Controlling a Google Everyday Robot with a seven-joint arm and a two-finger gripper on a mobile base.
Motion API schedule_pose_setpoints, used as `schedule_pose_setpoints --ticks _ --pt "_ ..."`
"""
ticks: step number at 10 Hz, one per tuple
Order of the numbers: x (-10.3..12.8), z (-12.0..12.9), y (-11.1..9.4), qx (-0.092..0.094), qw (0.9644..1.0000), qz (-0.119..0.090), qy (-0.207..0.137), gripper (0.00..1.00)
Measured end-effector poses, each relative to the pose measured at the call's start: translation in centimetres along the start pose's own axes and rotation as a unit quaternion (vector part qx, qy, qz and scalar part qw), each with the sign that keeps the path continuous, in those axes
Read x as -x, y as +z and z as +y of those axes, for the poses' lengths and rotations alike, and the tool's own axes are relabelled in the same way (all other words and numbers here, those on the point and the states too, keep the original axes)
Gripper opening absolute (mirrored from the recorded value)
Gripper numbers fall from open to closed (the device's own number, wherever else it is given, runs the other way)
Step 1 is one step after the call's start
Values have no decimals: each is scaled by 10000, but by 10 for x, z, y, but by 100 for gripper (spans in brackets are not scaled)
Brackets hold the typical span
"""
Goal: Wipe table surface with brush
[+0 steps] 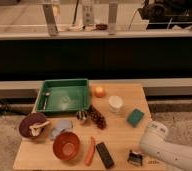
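The hand is at the front right corner of the table (121,134), close to the front edge and just right of the black bar (105,155). The hand (137,155) seems to be low over bare wood, at the end of the white arm (169,147) that reaches in from the lower right. It shows as a dark shape and is shut, but we cannot tell whether it is already holding the brush.

The first risk we see is the edge. The black bar sits so near it that a nudge outward instead of a clean hold could tip it off the table.

The second is crowding. A stroke to the left would soon meet the black bar, then the carrot (90,150) and the orange bowl (66,146). A stroke away from the edge heads for the green sponge (135,117) and the white cup (116,104). The cup looks light and may topple if the brush or the arm catches it. The grapes (97,118) could roll.

Only a little bare wood lies between the bar and the sponge, so we judge that strokes must stay short. A tilted brush would drag on its hard back and skid rather than wipe.
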Motion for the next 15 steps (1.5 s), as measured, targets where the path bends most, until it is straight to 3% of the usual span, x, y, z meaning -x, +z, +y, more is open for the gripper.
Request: schedule_pose_setpoints --ticks 4,7,10,12,15 --pt "-33 -35 -2 -128 9994 199 236 0" --pt "-38 -69 8 -207 9993 153 267 0" --pt "-21 -100 16 -308 9994 67 161 0" --pt "8 -112 22 -259 9996 40 -77 0" --pt "54 -106 22 -106 9984 -41 -561 0"
